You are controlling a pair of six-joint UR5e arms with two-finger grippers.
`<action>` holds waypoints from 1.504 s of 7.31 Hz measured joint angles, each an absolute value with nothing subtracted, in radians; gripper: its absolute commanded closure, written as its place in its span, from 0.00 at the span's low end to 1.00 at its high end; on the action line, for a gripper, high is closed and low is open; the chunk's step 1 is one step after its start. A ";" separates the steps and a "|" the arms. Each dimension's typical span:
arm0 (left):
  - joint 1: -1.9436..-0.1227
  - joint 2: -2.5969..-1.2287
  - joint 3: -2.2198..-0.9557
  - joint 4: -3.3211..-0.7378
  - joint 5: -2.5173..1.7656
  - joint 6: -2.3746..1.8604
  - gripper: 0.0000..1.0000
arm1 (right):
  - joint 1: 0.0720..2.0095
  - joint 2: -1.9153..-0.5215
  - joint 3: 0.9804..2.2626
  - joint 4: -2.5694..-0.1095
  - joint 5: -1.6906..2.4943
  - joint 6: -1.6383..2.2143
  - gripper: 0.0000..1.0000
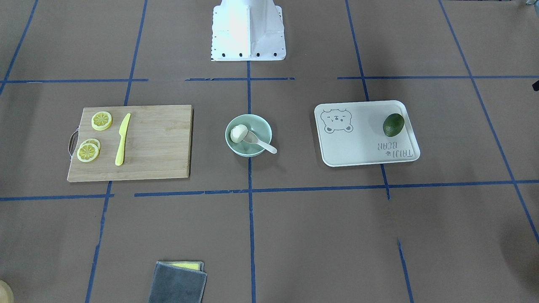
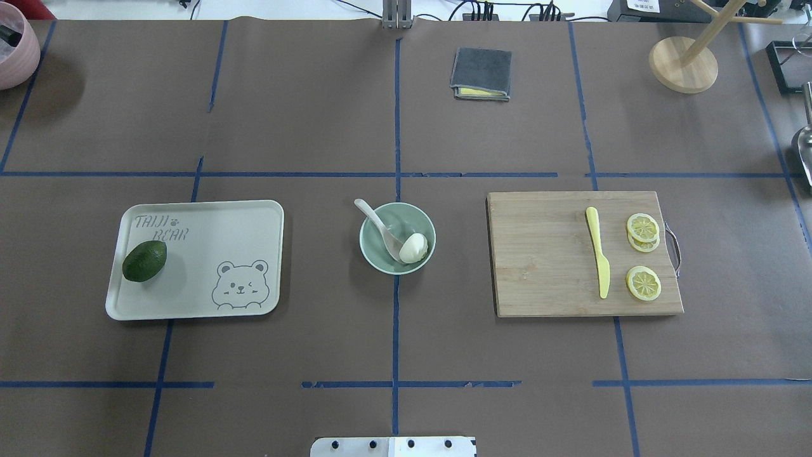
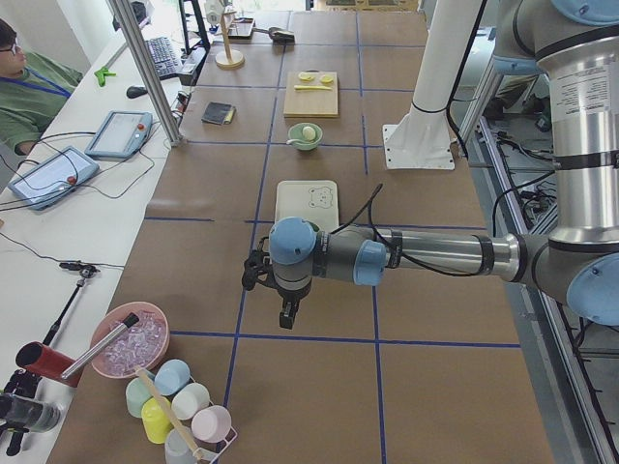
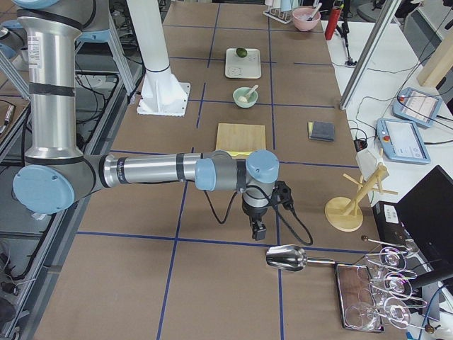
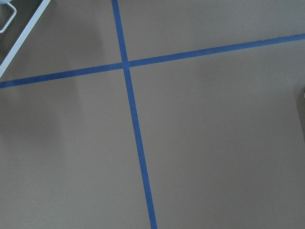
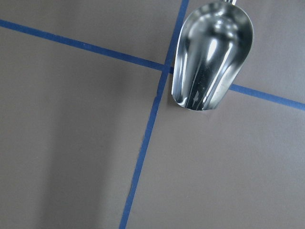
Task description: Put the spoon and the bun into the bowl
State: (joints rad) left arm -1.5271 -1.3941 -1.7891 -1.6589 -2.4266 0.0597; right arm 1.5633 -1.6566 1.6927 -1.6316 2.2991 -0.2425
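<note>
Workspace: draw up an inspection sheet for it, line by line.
Surface: brown table with a blue tape grid; no spills seen.
Job's things: bun and spoon are in the bowl; the spoon's handle leans out over the rim.
Clutter: avocado on tray; knife and lemon slices on board; cloth; scoop.
Grippers: left gripper and right gripper hang over bare table, far from the bowl; open or shut cannot be told.
Cables: left wrist cable, right wrist cable.
Surroundings: operator, tablet, cups, stand.
</note>
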 measured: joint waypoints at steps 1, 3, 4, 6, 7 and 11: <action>-1.527 -1.394 -1.788 -1.659 -2.426 0.060 0.00 | 1.570 -1.668 1.686 -1.630 2.311 -0.243 0.00; -1.526 -1.393 -1.785 -1.659 -2.424 0.060 0.00 | 1.573 -1.677 1.684 -1.629 2.320 -0.244 0.00; -1.525 -1.394 -1.784 -1.659 -2.424 0.060 0.00 | 1.574 -1.677 1.684 -1.629 2.320 -0.244 0.00; -1.525 -1.395 -1.787 -1.660 -2.422 0.060 0.00 | 1.574 -1.678 1.684 -1.629 2.321 -0.244 0.00; -1.525 -1.395 -1.789 -1.661 -2.421 0.060 0.00 | 1.574 -1.678 1.684 -1.629 2.321 -0.244 0.00; -1.525 -1.399 -1.793 -1.661 -2.421 0.060 0.00 | 1.574 -1.679 1.679 -1.610 2.321 -0.244 0.00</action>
State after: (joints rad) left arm -1.5248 -1.3989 -1.7929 -1.6613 -2.4208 0.0598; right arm 1.5739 -1.6794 1.6791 -1.6104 2.3209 -0.2439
